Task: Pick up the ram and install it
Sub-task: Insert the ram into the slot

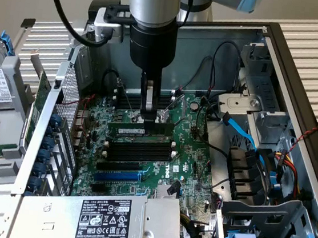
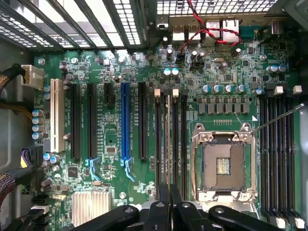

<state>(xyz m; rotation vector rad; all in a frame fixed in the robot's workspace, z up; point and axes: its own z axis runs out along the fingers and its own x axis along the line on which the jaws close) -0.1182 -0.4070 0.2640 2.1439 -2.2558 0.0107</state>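
Open computer case (image 1: 302,72) on a bench, green motherboard (image 1: 144,152) lying exposed inside, power supply (image 1: 107,219) along the near edge. Gripper (image 1: 147,116) lowered into the case, fingers clenched on the ram (image 1: 140,129), gripped near its middle and held edge-down, level, just over the bank of black memory slots (image 1: 138,151) beside the empty CPU socket (image 2: 222,161). Seen from the wrist, stick edge-on (image 2: 168,144), lined up along the slots. Pick-up evidently done; seating not shown as complete, stick apparently still above its slot, latches unclear.
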